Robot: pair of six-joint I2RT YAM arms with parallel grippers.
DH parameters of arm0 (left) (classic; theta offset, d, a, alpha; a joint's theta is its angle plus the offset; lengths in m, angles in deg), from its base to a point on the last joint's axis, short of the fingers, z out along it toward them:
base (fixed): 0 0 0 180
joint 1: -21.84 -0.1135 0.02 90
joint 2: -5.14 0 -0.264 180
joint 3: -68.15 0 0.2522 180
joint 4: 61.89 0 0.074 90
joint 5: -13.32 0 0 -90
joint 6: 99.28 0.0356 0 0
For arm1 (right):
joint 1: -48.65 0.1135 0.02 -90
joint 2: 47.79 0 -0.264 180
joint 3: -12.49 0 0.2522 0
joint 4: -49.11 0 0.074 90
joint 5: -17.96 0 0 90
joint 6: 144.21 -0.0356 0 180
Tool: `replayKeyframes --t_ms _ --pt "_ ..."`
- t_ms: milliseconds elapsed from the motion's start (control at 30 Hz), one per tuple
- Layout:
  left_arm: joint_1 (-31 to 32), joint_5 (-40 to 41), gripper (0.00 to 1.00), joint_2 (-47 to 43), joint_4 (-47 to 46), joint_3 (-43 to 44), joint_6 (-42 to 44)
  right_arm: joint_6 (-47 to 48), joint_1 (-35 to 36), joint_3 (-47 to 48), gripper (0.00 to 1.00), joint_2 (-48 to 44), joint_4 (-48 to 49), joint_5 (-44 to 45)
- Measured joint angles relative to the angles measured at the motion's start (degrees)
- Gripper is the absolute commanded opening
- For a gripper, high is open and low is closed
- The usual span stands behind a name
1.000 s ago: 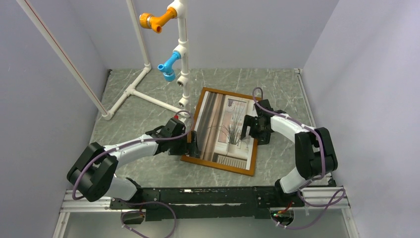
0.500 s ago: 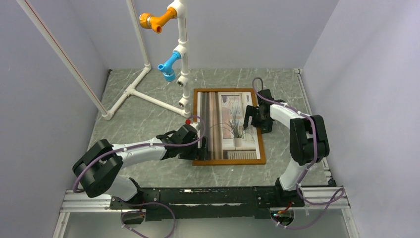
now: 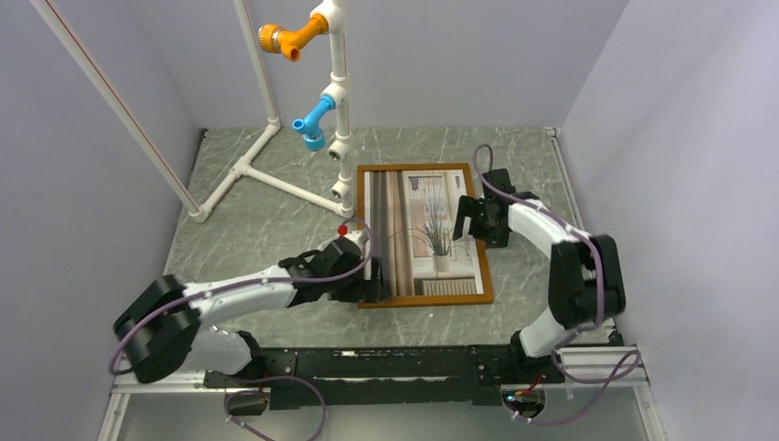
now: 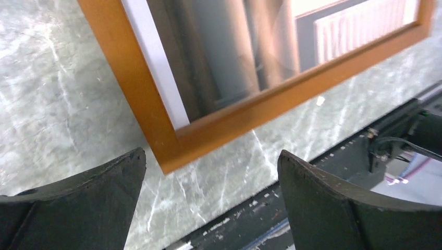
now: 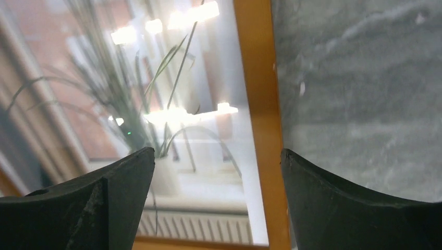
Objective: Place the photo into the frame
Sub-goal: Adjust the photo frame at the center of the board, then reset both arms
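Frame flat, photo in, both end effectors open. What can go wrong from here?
1. Left end effector sits open at the frame's near-left corner; a sideways retreat might catch and skew it.
2. Right end effector hangs open over the photo and the frame's right edge; dropping could press into them.
3. The pipe stand is near the frame's far-left corner; a push there might hit it.

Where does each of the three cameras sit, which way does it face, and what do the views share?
Top external: high behind the bases, looking down at the table; both arms show, left gripper at the near left corner of the frame, right gripper over its right rail.
Left wrist: looks down between its open fingers at that corner.
Right wrist: looks down between its open fingers at the photo and right rail.
Shared: all three show the frame.
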State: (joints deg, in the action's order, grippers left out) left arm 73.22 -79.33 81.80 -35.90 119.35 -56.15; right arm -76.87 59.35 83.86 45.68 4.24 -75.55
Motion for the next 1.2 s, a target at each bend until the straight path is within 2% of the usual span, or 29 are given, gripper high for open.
replayKeyframes --t_ms 200,333,433,600,800,967,1033,1133,1200 --pt "-1.9 1.8 0.99 -17.1 -0.5 -4.2 0.2 -0.5 0.5 -6.8 0.99 -17.8 -0.2 0.1" --pt "-9.7 2.3 0.99 -30.8 -3.6 -10.4 1.4 -0.5 0.5 -12.3 1.00 -29.2 1.3 1.2" --pt "-15.8 4.3 0.99 -38.1 -2.4 -13.0 4.0 -0.3 0.4 -16.3 1.00 -35.6 2.9 2.5" --pt "-19.3 16.6 0.99 -48.9 0.7 -14.0 12.2 1.2 0.1 -23.0 1.00 -43.5 10.0 5.9" --pt "-19.6 32.4 0.99 -62.2 -6.9 -23.0 26.1 4.0 -0.1 -31.1 1.00 -48.0 20.5 10.6" --pt "-20.3 41.6 1.00 -58.1 -14.8 -29.0 36.0 7.7 -0.3 -38.5 0.99 -48.2 34.4 15.8" --pt "-21.0 43.0 0.99 -53.4 -21.0 -31.3 39.3 9.9 -0.5 -43.2 0.99 -47.5 42.0 18.4" --pt "-23.6 43.3 1.00 -41.6 -35.0 -35.8 45.2 13.1 -1.8 -50.1 0.99 -43.4 54.3 20.5" --pt "-26.3 41.8 0.99 -34.9 -41.0 -36.9 47.7 14.4 -3.2 -52.3 0.99 -40.1 58.6 20.9"
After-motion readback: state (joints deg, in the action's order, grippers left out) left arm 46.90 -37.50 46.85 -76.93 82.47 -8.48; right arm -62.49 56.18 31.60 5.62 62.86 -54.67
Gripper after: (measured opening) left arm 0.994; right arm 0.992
